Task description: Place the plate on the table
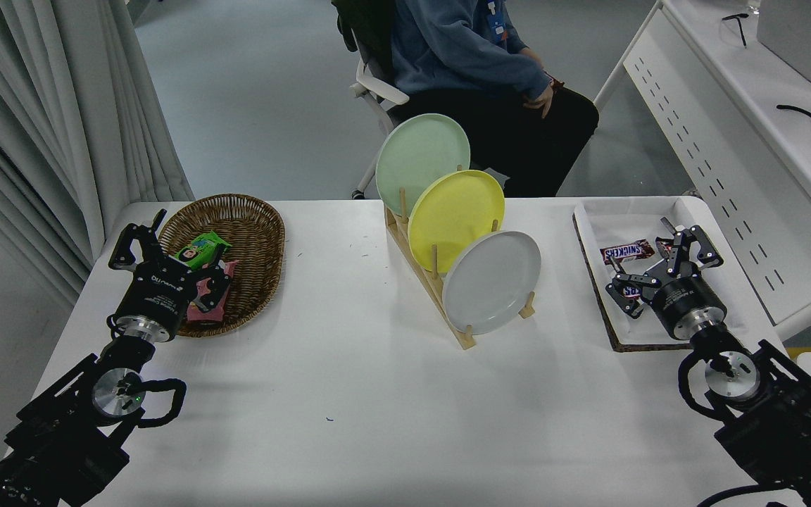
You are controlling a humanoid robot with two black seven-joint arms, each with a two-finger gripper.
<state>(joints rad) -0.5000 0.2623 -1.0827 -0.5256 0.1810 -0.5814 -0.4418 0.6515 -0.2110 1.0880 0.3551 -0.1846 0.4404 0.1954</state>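
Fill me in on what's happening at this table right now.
Nothing is being held at the moment. The grey-white plate stands on edge in the front slot of the wooden rack, with a yellow plate and a mint-green plate behind it. The right end effector is open over the tray holding a Snickers bar, well to the right of the rack. The left end effector is open, parked by the wicker basket. A person sits at the far side.

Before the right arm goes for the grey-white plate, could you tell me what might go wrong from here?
1. The plate stands in the wooden rack just in front of the yellow plate; lifting it could knock that one.
2. The open right gripper hovers over the tray beside the candy bar and could snag it.
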